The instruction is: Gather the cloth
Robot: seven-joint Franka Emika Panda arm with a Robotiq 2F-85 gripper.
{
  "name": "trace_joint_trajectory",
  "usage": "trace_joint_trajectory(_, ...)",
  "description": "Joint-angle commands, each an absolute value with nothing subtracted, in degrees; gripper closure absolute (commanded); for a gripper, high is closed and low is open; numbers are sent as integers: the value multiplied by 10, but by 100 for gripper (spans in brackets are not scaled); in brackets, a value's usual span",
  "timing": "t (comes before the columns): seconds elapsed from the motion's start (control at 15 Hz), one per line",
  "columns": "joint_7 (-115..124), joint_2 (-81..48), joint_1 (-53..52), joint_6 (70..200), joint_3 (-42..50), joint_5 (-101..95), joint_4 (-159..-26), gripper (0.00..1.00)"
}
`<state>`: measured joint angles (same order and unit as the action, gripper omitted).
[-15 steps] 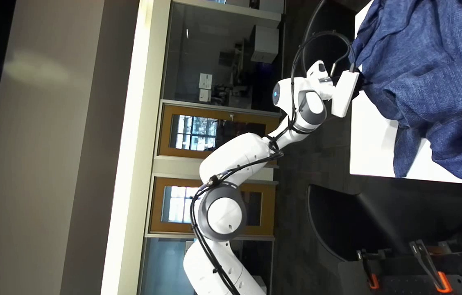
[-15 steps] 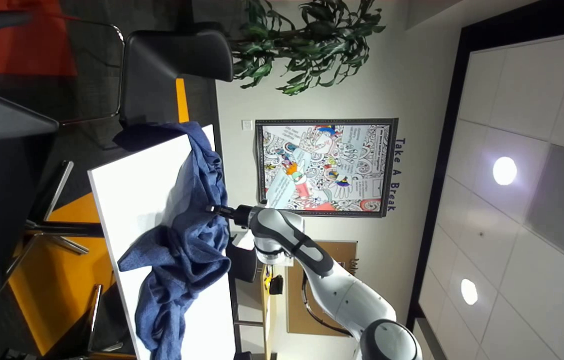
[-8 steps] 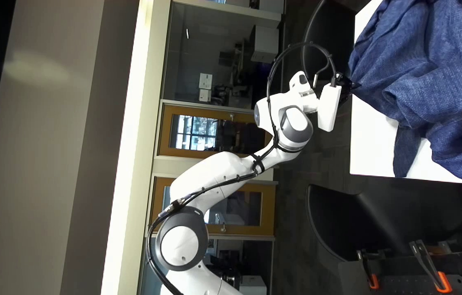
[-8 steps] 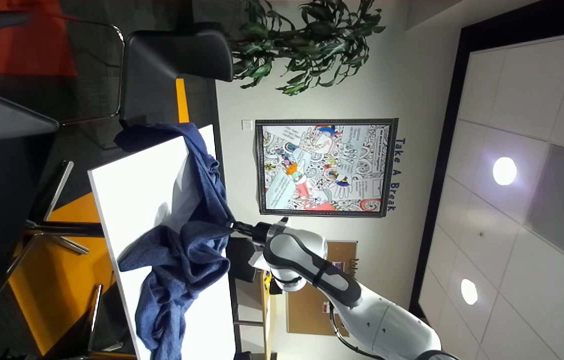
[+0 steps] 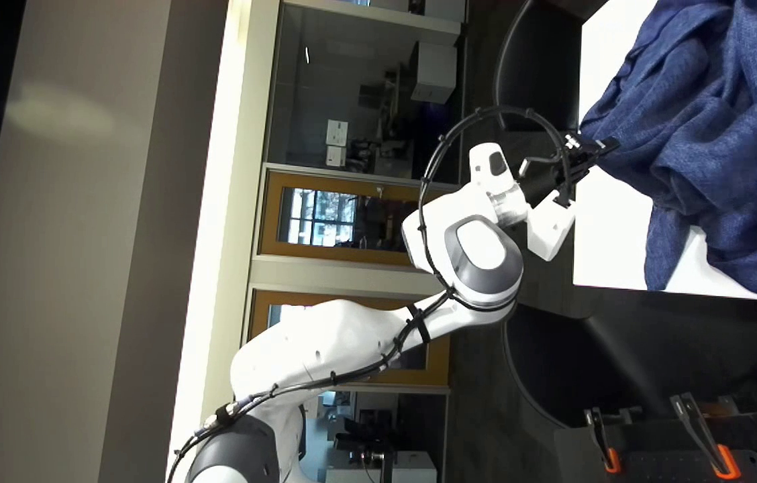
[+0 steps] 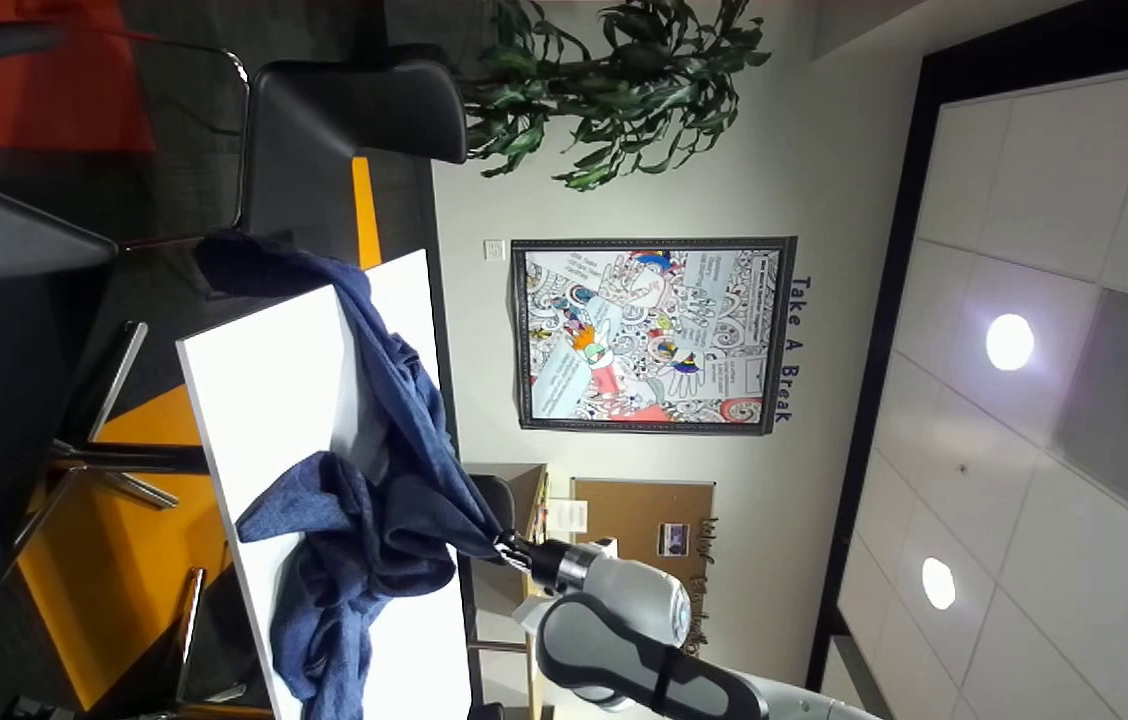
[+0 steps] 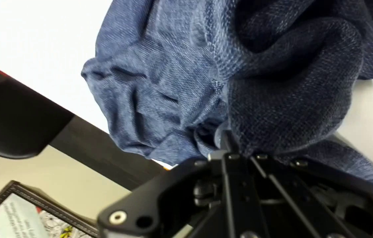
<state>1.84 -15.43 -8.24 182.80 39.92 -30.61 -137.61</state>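
Observation:
The dark navy-blue cloth (image 6: 334, 580) lies bunched and wrinkled across the white table (image 6: 264, 390); both exterior pictures stand on their side. One end of it hangs over a table end. It also shows in the other exterior view (image 5: 721, 134) and fills much of the wrist view (image 7: 173, 72). My gripper (image 6: 504, 546) is shut on a pinch of the cloth and holds it off the table, drawn up to a point. The gripper also shows in an exterior view (image 5: 610, 145). In the wrist view, the fingertips (image 7: 239, 147) are close together, partly hidden by fabric.
Black chairs (image 6: 344, 150) stand around the table, one of them (image 5: 573, 362) close to a table edge. A framed poster (image 6: 659, 335) and a plant (image 6: 614, 100) are by the wall. Orange-tipped clamps (image 5: 727, 463) sit on a dark surface.
My gripper has risen off the table and moved along it, pulling the cloth with it. The cloth between gripper and table end is now stretched into a long fold.

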Motion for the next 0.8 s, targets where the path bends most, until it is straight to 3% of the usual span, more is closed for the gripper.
trace_joint_trajectory(0.0,79,-133,-154,1870,515,-318,-1422,100)
trace_joint_trajectory(0.13,81,-133,-141,1880,507,-299,-1431,100)
trace_joint_trajectory(0.4,29,-117,-34,1849,357,-206,-1445,100)
trace_joint_trajectory(0.47,30,-121,-12,1838,320,-181,-1443,73)
trace_joint_trajectory(0.6,42,-131,55,1826,237,-167,-1428,66)
trace_joint_trajectory(0.73,32,-143,94,1819,182,-147,-1414,50)
